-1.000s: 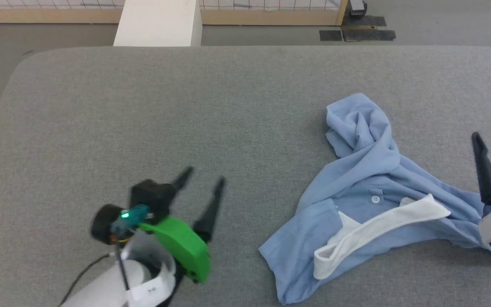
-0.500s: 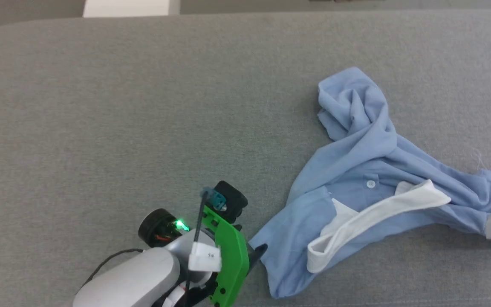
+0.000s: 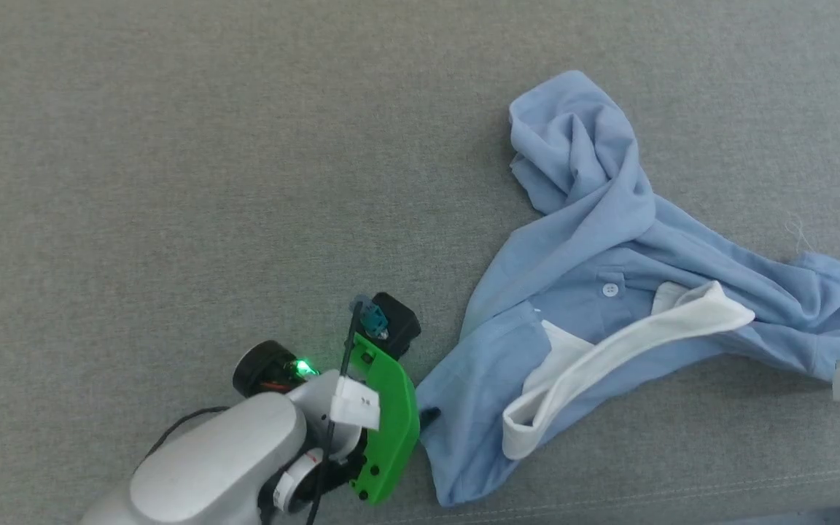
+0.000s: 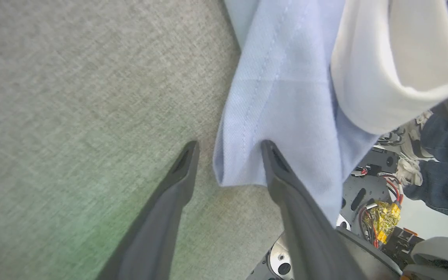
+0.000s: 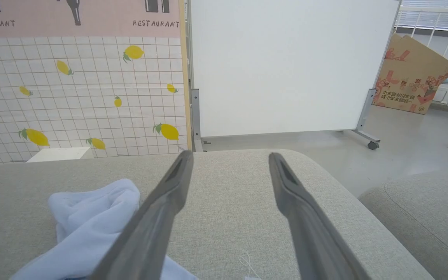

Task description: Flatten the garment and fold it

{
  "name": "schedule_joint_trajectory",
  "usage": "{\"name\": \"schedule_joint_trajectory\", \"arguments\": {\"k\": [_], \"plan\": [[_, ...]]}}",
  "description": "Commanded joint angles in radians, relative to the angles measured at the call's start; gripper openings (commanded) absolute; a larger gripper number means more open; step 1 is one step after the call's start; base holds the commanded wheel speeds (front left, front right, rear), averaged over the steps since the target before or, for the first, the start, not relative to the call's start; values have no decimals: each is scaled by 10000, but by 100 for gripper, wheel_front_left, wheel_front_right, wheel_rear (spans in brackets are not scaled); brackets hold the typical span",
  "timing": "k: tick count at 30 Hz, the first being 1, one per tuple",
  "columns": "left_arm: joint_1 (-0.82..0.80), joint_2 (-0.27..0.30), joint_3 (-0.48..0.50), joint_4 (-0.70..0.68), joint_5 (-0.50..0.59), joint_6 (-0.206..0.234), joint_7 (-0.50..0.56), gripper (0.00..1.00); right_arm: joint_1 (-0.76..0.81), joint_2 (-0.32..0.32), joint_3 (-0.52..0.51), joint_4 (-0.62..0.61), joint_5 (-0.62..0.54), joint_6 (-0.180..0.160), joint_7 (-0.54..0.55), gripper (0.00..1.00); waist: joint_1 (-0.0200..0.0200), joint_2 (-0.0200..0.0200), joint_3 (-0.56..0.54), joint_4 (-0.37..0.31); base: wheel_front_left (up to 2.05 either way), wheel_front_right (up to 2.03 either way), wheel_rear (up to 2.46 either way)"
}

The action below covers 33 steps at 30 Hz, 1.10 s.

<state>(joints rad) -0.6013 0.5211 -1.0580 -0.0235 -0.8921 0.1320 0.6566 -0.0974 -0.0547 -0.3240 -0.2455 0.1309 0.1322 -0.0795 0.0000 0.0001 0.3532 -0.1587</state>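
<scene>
1. So the left jaws are wide open with nothing gripped, tips down at the cushion [image 4: 72,97].
2. The shirt [image 4: 286,77] has its stitched edge sitting right in the gap between them. One finger [image 4: 282,182] overlaps the blue cloth, and the other is on bare cushion just beside the edge.
3. The white collar [image 4: 387,66] is a bit past those tips, off on the cloth side.
4. The right jaws are spread wide too, empty, over bare cushion. A bunched-up end of the shirt sits low on their left, and I can't tell if that finger touches it.
5. From the head cam the shirt's a crumpled heap running from the left jaws across to the right arm, with the collar and a button [image 3: 610,289] facing up.
</scene>
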Motion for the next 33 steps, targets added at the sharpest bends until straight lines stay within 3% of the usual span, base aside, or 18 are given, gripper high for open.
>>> {"name": "schedule_joint_trajectory", "arguments": {"k": [1, 11, 18, 25, 33], "plan": [[75, 31, -145, 275, -120, -72, 123, 0, -90, 38, -13, 48, -71, -15, -78, 100, 0, -1, 64, -50, 0, 0, 0], [52, 89, 730, 495, 138, 408, -1428, 0, 24, 43, 182, 395, -302, -15, 220, 100, 0, -1, -783, 570, 0, 0, 0], [-70, 452, 1886, 165, 331, 1225, -2735, 0, 306, 7, 266, 534, -402, -15, 555, 100, 0, -1, -1678, 1333, 0, 0, 0], [338, 1142, 3039, -116, 479, 2381, -3834, 0, 565, -46, 349, 677, -387, -15, 786, 100, 0, -1, -2136, 1947, 0, 0, 0], [2204, 2075, 3223, 522, 33, 3015, -3951, 0, 689, -18, 424, 827, -412, -15, 986, 100, 0, -1, -2021, 2138, 0, 0, 0]]}}
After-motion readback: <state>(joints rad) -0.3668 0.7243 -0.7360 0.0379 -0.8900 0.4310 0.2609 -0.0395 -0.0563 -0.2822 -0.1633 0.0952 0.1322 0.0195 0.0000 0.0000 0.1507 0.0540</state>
